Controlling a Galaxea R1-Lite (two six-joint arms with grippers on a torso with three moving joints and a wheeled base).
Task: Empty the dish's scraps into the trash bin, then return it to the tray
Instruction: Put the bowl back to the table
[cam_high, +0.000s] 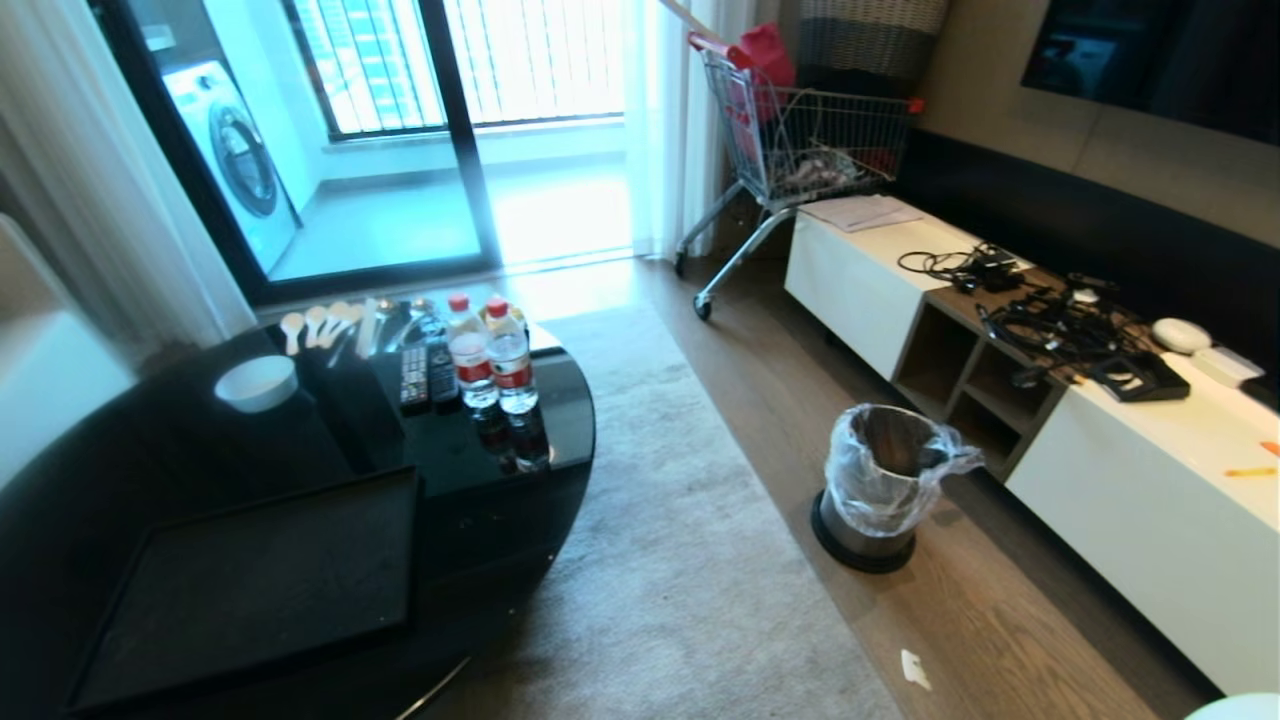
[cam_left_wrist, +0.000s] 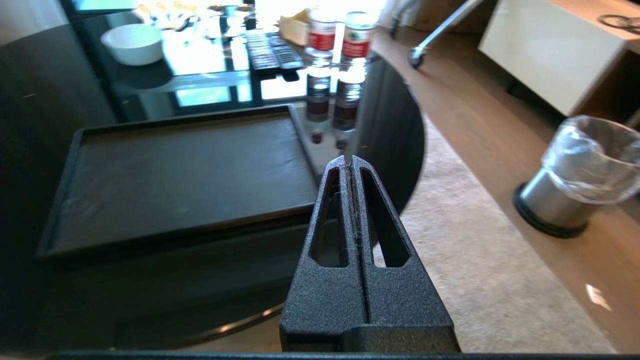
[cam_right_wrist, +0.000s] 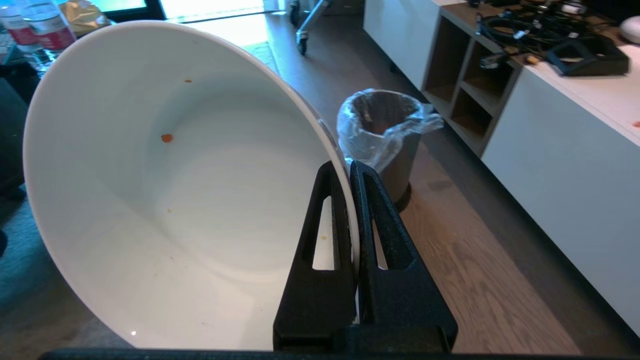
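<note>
My right gripper (cam_right_wrist: 348, 165) is shut on the rim of the dish (cam_right_wrist: 175, 200), a deep white bowl tilted on its side, one finger inside and one outside. Of the scraps, only a few tiny orange flecks stick to its inner wall. The trash bin (cam_right_wrist: 385, 130), shiny metal with a clear bag, stands on the wood floor just beyond the dish; it also shows as the trash bin (cam_high: 885, 480) in the head view. The black tray (cam_high: 260, 590) lies bare on the round black table. My left gripper (cam_left_wrist: 349, 159) hangs shut and holds nothing, near the tray (cam_left_wrist: 185, 170).
A smaller white bowl (cam_high: 256, 382), two water bottles (cam_high: 490, 355), remote controls (cam_high: 428, 375) and spoons sit at the table's far side. A white low cabinet (cam_high: 1130, 450) with cables runs along the right. A shopping cart (cam_high: 790, 140) stands at the back. A grey rug (cam_high: 680, 560) lies between table and bin.
</note>
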